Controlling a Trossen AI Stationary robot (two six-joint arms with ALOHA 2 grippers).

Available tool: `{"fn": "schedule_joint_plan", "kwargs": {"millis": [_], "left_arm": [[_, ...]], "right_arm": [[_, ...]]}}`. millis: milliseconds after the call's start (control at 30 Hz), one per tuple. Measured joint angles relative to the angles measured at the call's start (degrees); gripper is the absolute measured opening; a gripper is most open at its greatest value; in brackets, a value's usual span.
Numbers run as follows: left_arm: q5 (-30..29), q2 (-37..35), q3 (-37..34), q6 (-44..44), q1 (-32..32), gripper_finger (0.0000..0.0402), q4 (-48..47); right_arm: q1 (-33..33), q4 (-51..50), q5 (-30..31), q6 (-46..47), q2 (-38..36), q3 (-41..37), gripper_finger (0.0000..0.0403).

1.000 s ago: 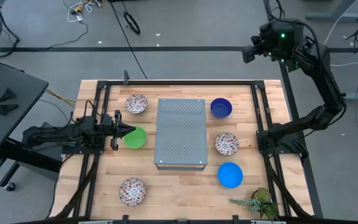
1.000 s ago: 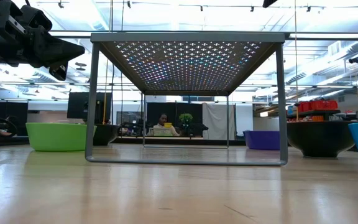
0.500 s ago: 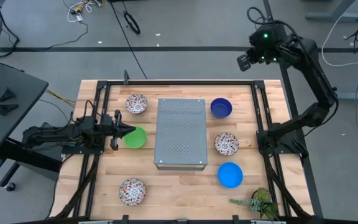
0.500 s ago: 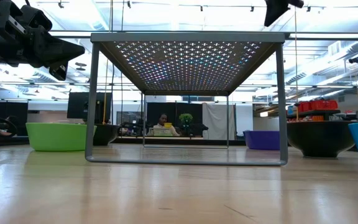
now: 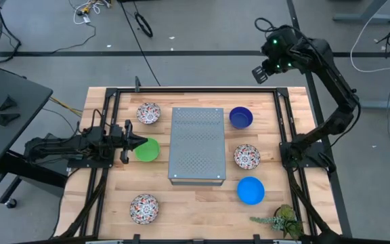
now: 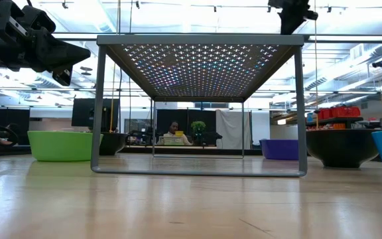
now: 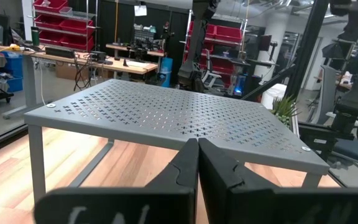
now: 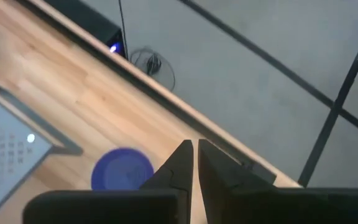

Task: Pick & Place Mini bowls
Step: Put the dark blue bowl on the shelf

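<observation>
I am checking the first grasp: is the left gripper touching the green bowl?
No. In the high view the left gripper overlaps the green bowl, but the low view shows it well above.

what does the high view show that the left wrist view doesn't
Of the two, only the high view shows the round mini bowls: green, navy, bright blue and three white floral ones. It also shows the right gripper raised beyond the table's far edge.

Of the two, only the left wrist view shows the room behind, with red storage bins.

Both show the grey perforated metal box, a small green plant and the left gripper, jaws shut.
</observation>
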Motion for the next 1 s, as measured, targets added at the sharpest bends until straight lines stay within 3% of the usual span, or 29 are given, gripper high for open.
{"fn": "schedule_joint_plan", "kwargs": {"millis": [300,800,1000], "left_arm": [[0.0,0.0,0.0,0.0,0.0,0.0014,0.0],[0.0,0.0,0.0,0.0,0.0,0.0014,0.0],[0.0,0.0,0.0,0.0,0.0,0.0014,0.0]], "right_arm": [[0.0,3.0,-0.2,1.7,-3.7,-14.2,0.0027],[0.0,14.6,-7.3,2.4,-9.2,-41.9,0.0028],[0.0,21.1,-11.7,4.7,-9.2,-49.5,0.0059]]}}
